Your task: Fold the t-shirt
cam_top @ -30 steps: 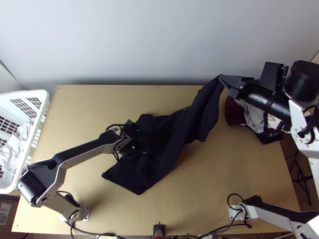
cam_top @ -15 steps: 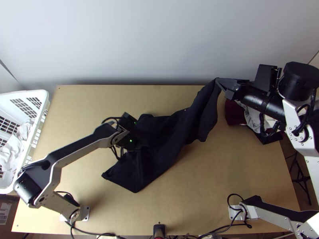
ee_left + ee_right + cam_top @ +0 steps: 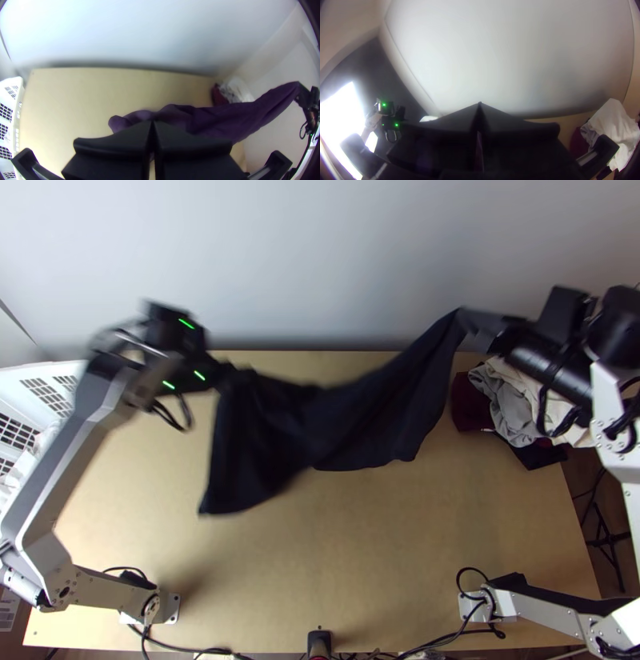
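Slip risk on our t-shirt (image 3: pixel 344 420), folks
Left gripper (image 3: pixel 152 123) and right gripper (image 3: pixel 480 104) both pinch it, fingers closed; if we overstretch, one end could pop loose.

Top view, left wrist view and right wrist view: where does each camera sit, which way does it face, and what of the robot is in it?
Top view: high over the near edge, looking steeply down on the table; left arm and right arm.
Left wrist view: on the left wrist, facing out past the left gripper across the table; right gripper beyond.
Right wrist view: on the right wrist, facing mostly the pale wall; both grippers.
Top and left wrist views share the t-shirt and white basket.
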Controlling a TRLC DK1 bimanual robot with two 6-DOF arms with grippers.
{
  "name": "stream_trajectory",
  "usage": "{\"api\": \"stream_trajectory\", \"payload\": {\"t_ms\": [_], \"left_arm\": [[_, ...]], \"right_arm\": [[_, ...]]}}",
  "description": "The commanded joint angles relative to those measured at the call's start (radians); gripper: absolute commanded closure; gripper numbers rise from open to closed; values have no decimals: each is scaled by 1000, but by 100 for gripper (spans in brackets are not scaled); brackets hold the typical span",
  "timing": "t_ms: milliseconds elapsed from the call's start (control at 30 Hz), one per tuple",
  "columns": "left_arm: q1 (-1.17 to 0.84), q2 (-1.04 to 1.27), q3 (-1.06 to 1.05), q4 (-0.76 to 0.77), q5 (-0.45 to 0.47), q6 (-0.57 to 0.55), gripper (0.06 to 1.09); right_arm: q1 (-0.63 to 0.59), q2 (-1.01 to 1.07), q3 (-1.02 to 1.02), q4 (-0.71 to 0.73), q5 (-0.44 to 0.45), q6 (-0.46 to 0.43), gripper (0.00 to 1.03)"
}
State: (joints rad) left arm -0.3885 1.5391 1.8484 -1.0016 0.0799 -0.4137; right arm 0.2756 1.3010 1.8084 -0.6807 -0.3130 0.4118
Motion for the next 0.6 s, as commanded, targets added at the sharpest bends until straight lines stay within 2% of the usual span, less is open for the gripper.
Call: {"api": "stream_trajectory", "payload": {"t_ms": [0,100,233,333,567], "left_arm": [[231,-20,279,34,-46,-7,105],[344,-50,279,123,-46,-66,105],[425,-82,279,212,-46,-109,105],[444,-103,276,241,-46,-122,105],[430,-177,222,242,-35,-112,105]], "right_arm": [[-98,61,158,55,95,59,100],[-125,109,269,96,189,116,100],[-128,196,445,96,272,130,100],[-138,218,496,110,279,160,100],[-102,175,479,106,262,157,100]]}}
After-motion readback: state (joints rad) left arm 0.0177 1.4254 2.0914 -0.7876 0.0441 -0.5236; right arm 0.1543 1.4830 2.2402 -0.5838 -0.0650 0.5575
